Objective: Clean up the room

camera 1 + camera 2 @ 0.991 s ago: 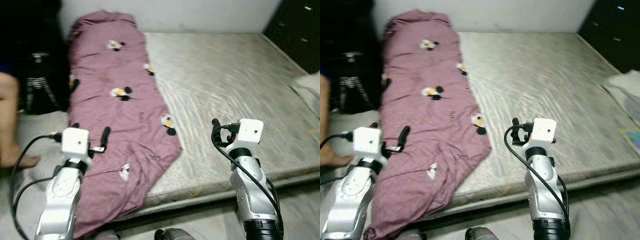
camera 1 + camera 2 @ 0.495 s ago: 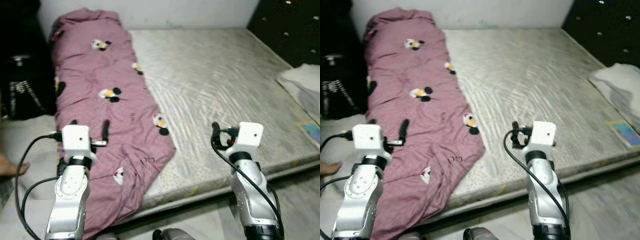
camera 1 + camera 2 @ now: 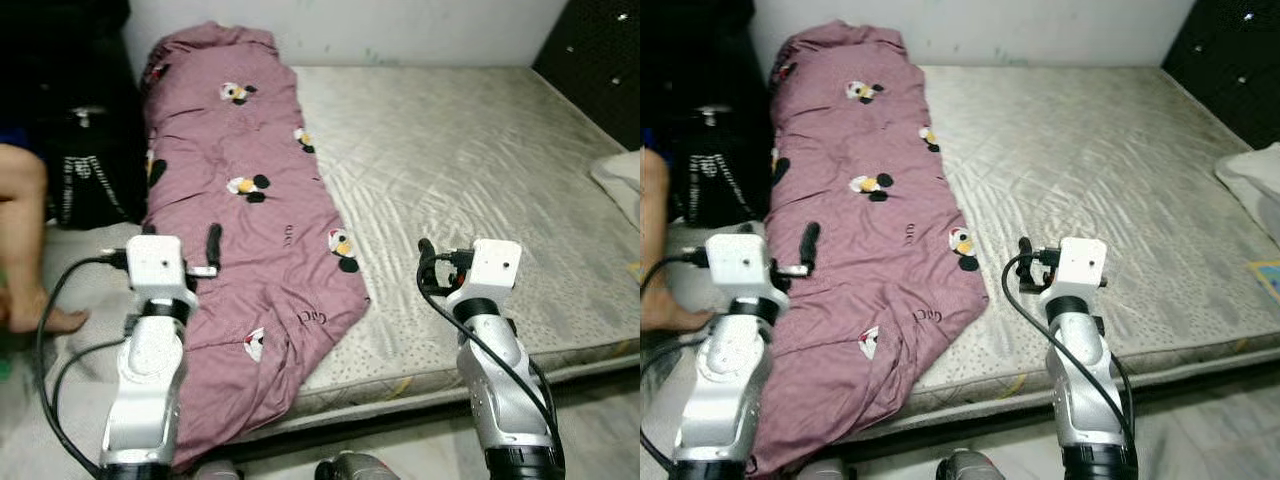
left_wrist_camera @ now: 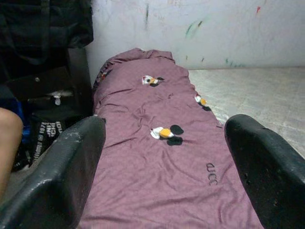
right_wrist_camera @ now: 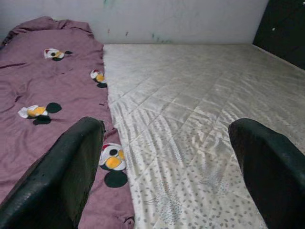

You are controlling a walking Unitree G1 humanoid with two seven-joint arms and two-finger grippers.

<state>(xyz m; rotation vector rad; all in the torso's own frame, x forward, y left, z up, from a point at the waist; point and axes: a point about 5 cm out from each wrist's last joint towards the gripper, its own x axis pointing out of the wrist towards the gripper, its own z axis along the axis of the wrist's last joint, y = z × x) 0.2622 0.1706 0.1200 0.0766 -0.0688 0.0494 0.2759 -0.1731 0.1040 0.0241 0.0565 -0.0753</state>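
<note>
While both arms are waiting at the front edge of the bed (image 3: 480,180), the big worry is the purple blanket (image 3: 250,250). It is lying in a long strip from about 11 o'clock down to 7 o'clock, and its bottom end is hanging off the bed edge. If a claw is grabbing only that hanging corner, I think the whole blanket could be sliding down onto the floor. It is soft and floppy, so it could also be bunching up instead of folding flat.

A person's leg (image 3: 25,240) is standing at 9 o'clock, close to the left arm. Swinging that arm out wide could be bumping it. A dark bag (image 3: 85,170) is sitting at 10 o'clock, just beside the blanket, so a dragged blanket could be catching on it.

Something white (image 3: 620,180) is lying at 3 o'clock at the bed's far side, and a dark cabinet (image 3: 600,50) is standing at 1 o'clock.

The left claw (image 4: 162,167) is hanging over the blanket with its fingers spread wide, holding nothing. The right claw (image 5: 167,171) is hanging over the bare bed, just beside the blanket's edge, fingers also wide apart and holding nothing.
</note>
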